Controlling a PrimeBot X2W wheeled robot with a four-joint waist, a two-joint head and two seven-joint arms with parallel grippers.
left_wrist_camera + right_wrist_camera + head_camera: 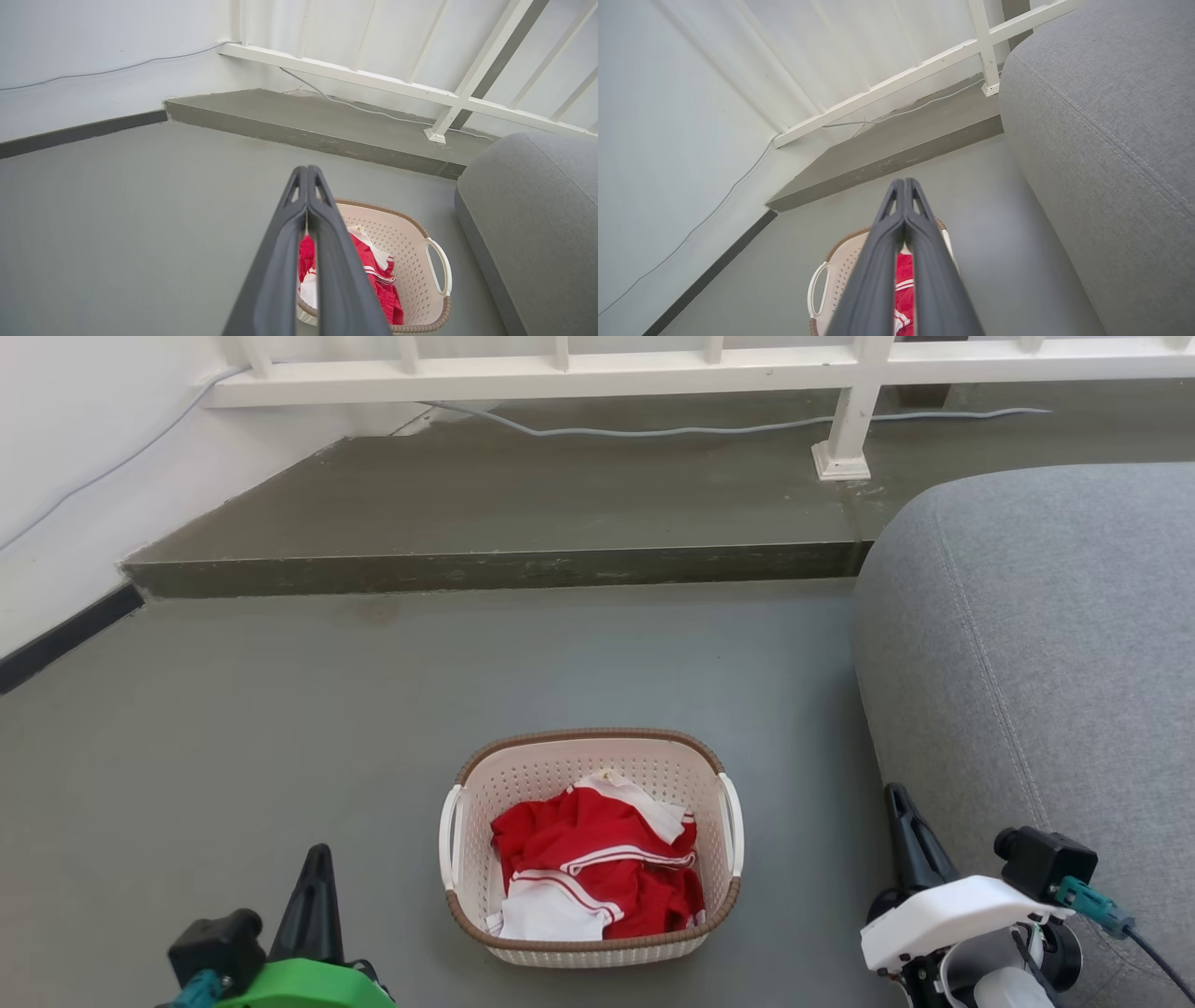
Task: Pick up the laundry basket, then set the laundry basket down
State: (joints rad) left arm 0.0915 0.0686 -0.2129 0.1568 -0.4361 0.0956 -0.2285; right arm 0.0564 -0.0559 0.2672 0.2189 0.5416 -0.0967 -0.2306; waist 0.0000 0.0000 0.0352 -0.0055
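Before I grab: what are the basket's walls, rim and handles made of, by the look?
The laundry basket looks like matte cream moulded plastic: even rows of punched holes in its walls. The brown rim looks woven, though likely moulded plastic too. The white handles look like smooth, slightly glossy plastic.

Laundry basket on floor; sofa right; step behind

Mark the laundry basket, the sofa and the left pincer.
laundry basket (588, 732), head view, far brown rim.
sofa (1055, 616), head view, grey upholstered top.
left pincer (307, 173), left wrist view, midway between its shut fingertips.
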